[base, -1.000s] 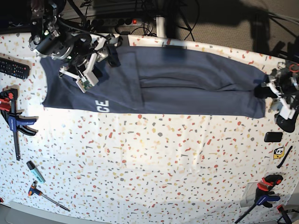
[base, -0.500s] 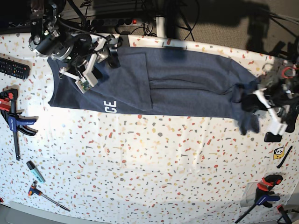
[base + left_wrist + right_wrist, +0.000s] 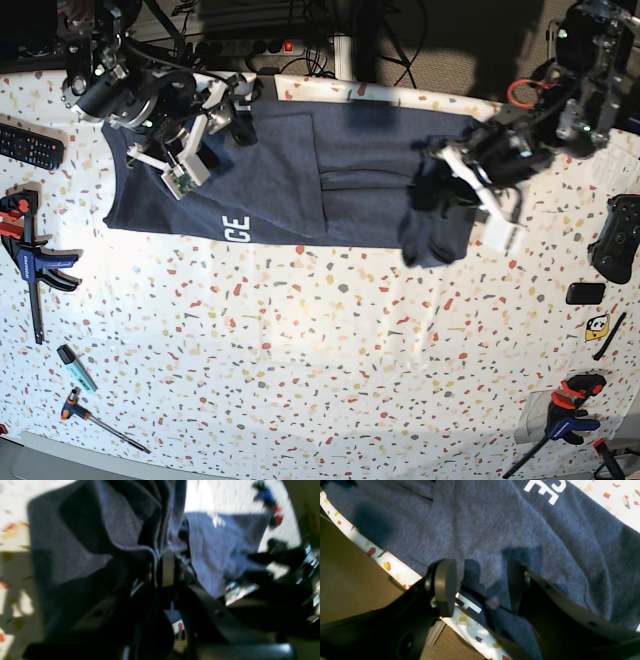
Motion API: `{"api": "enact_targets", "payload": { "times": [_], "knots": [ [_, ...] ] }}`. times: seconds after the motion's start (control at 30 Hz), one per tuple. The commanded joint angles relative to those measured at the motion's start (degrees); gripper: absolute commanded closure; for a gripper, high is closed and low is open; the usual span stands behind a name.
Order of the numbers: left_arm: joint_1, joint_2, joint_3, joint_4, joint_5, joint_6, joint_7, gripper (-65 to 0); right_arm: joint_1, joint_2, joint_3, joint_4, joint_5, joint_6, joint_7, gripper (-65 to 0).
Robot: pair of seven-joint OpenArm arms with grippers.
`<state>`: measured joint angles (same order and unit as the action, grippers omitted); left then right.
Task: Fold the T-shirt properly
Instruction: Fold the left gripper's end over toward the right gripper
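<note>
The dark navy T-shirt lies stretched along the far side of the speckled table, with white letters at its near left edge. My left gripper is shut on the shirt's right end, which hangs bunched above the shirt's right part. In the left wrist view the left gripper pinches folds of the T-shirt. My right gripper hovers open over the shirt's left end near the table's far edge. In the right wrist view the right gripper stands wide above the T-shirt, with nothing between its fingers.
A remote and a blue clamp lie at the left edge. A marker and a screwdriver sit at the near left. On the right are a black game controller, a small black block and another clamp.
My left gripper has lifted the shirt's right end off the table and carried it left, over the shirt's right part. The right arm has barely moved.
</note>
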<state>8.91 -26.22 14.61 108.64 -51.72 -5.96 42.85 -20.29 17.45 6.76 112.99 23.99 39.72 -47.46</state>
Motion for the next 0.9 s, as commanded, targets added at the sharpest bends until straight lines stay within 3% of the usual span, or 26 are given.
{"api": "enact_targets", "payload": {
  "times": [0.0,0.17,0.4,0.67,0.8,0.87],
  "knots": [
    [-0.7,0.0,0.9,1.0,0.7,0.4,-1.9,0.0,0.3,0.5,0.3,1.2,0.7,0.1,1.1,-32.1],
    [-1.7,2.0,5.2,1.0,4.0,3.0,-2.5,0.0,0.3,0.5,0.3,1.2,0.7,0.1,1.1,-32.1],
    [-2.9,6.2,6.6,0.9,4.4,3.0,-2.6,0.0,0.3,0.5,0.3,1.2,0.7,0.1,1.1,-32.1],
    [-3.2,6.4,6.7,0.9,4.1,3.0,-3.7,0.0,0.9,0.5,0.3,1.2,0.7,0.1,1.1,-32.1],
    [-3.4,6.4,9.0,0.9,3.1,3.0,-3.6,-27.7,2.0,0.5,0.3,1.2,0.7,0.1,1.1,-32.1],
    [-3.4,6.3,10.9,0.9,3.7,2.7,-3.5,-32.2,2.5,0.5,0.3,1.2,0.7,0.1,0.9,-32.1]
  ]
}}
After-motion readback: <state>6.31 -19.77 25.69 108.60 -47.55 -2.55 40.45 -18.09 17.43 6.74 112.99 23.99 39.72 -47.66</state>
